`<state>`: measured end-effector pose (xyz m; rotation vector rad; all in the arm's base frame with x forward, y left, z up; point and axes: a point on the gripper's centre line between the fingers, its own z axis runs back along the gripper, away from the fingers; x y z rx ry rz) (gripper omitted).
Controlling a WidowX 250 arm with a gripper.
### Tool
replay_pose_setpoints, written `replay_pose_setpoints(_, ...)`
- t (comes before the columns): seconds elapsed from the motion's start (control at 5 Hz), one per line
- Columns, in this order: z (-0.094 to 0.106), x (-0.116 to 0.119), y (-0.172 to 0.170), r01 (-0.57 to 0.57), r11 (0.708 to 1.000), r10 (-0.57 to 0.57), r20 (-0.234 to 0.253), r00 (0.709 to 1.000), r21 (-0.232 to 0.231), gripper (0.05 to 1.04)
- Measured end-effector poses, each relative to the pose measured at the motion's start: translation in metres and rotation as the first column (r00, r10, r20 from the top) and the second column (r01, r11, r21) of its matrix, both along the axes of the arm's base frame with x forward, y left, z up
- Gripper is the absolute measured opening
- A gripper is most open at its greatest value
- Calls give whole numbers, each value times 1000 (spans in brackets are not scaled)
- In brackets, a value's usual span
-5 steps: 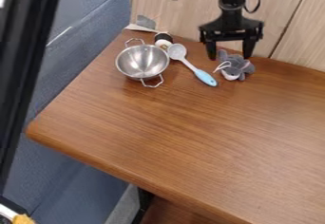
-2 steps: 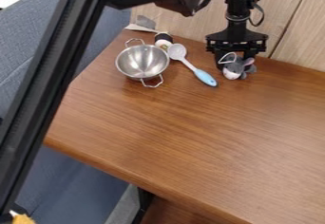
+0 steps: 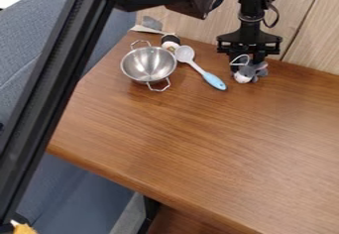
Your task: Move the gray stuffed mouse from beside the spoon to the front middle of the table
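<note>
You have the gripper [image 3: 248, 67] clamped on a small gray plush toy [image 3: 244, 78] at the back of the worktop [image 3: 179, 129], close to the pale wood panel [image 3: 310, 44]. The toy sits low between the fingers, its white muzzle facing the front and a pinkish ear showing on the right of the picture. A thin white loop rises from it in front of the gripper.

Left of the toy in your view, a spoon [image 3: 197, 67] lies at a slant, its pale bowl toward the back and its light blue handle end toward the front. Beside it stands a shiny metal bowl [image 3: 148, 65] with two wire handles. A small black-topped container [image 3: 170, 41] is just behind the bowl and spoon.
</note>
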<state>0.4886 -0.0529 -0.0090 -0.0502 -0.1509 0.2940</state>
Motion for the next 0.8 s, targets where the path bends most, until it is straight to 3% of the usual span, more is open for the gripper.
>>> replay_pose_setpoints(0.2,1,-4,0,-8,1000,8,5,1000,-7,504)
replay_pose_setpoints(0.4,11,-15,2,-33,999,34,40,999,-20,504)
replay_pose_setpoints(0.8,58,-53,12,-44,999,48,149,988,-24,504)
